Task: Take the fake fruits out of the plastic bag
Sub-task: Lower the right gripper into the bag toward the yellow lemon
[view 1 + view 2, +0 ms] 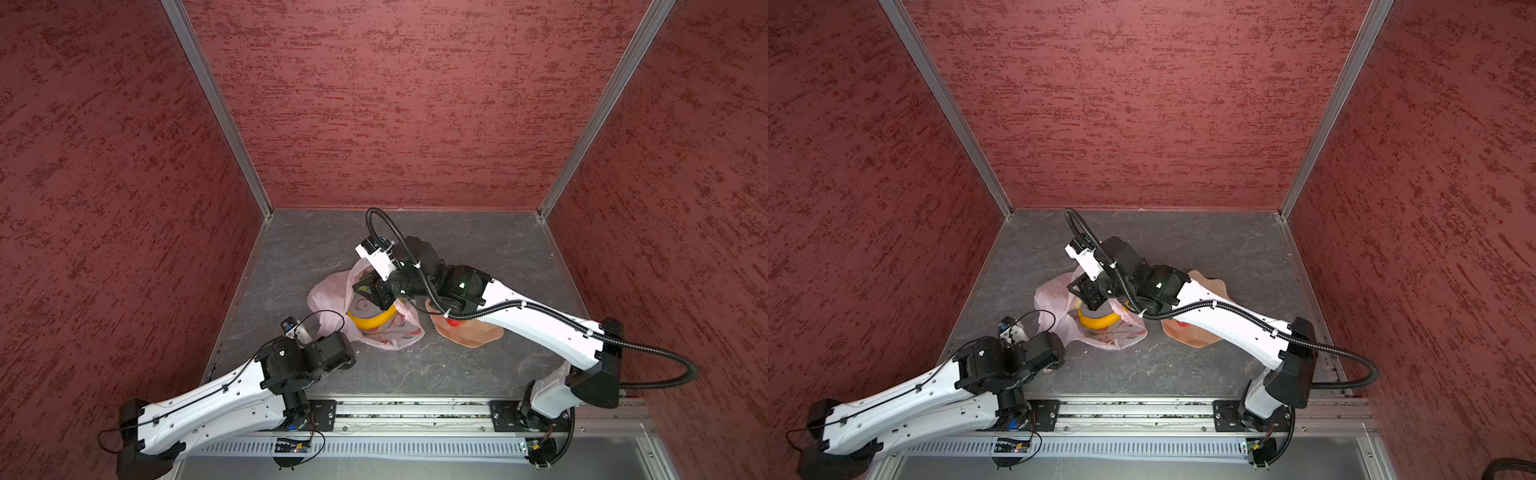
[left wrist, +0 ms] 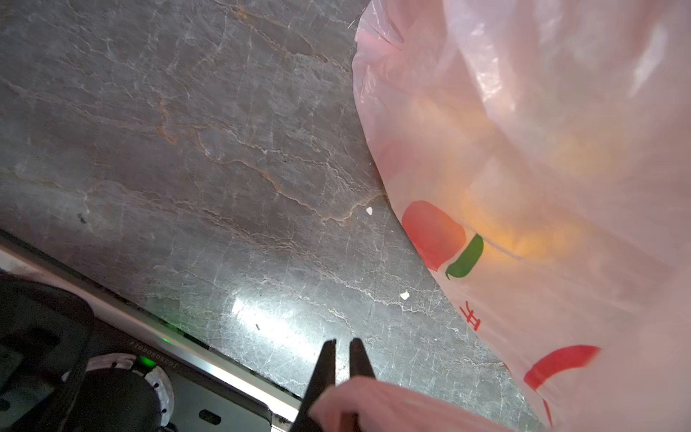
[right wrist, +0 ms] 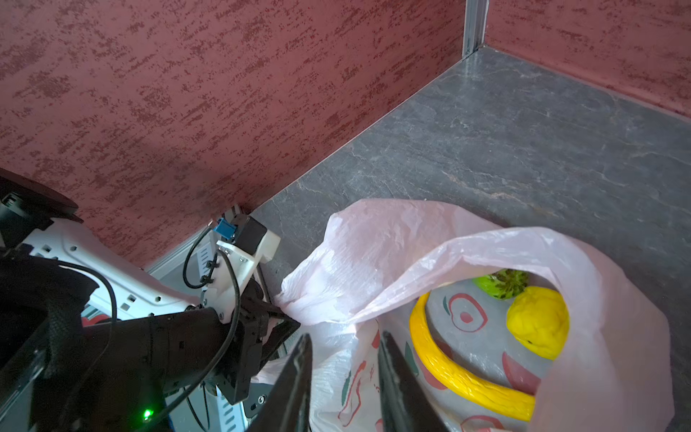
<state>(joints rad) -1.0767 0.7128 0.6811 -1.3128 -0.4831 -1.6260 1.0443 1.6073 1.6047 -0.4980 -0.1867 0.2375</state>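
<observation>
- Right wrist view: the right pincer (image 3: 346, 336) hangs at the mouth of the bag (image 3: 374, 239). Its jaws stand a moderate gap apart with nothing clamped, and only the bag's printed side shows between them.
- Inside the bag lie a banana (image 3: 448, 370), a yellow ball (image 3: 538, 321) deeper in, and a green fruit (image 3: 501, 284) behind that. A red fruit (image 1: 453, 322) already sits in the bowl (image 1: 469, 334) just right of the bag.
- The left pincer (image 2: 344, 342) is nearly closed on a bunched handle (image 3: 299, 303) at the bag's near-left corner, holding the mouth up.
- Risk: the right jaws close on plastic instead of the banana, so the whole bag lifts or tears.
- Risk: the banana looks smooth and curved and lies flat on the bag's floor. A grip off its middle would likely let it swivel or slip back in.
- Risk: a pull against the left grip could yank the handle free, and the mouth would collapse over the fruits.
- Risk: the bag's upper side droops over the ball and green fruit, so a reach for them may snag.
- The counter (image 1: 415, 370) around the bag is dark grey, stone-patterned and slightly glossy, with pale crumbs (image 2: 404, 295) near the bag. I judge it slick enough for the bag to slide.
- Mottled red walls (image 1: 395, 104) with metal corner posts (image 1: 216, 108) stand behind and beside the bag. A metal rail (image 1: 415, 415) runs in front of it.
</observation>
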